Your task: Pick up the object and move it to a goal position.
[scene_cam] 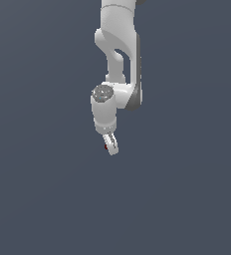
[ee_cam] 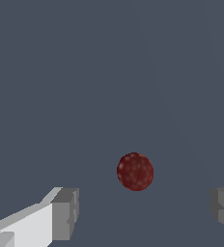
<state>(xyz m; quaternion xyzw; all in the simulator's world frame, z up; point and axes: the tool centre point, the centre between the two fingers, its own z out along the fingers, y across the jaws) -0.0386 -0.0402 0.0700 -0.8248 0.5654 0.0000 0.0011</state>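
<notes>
Showing no writing: object [ee_cam: 135, 171] between spread fingers [ee_cam: 64, 213]

fingers [ee_cam: 65, 212] apart | object [ee_cam: 135, 171] between, untouched | open room all around

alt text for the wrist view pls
A small dark red ball appears against a plain grey background, seen between the two grey fingertips of the open gripper. Neither fingertip touches it.
</notes>
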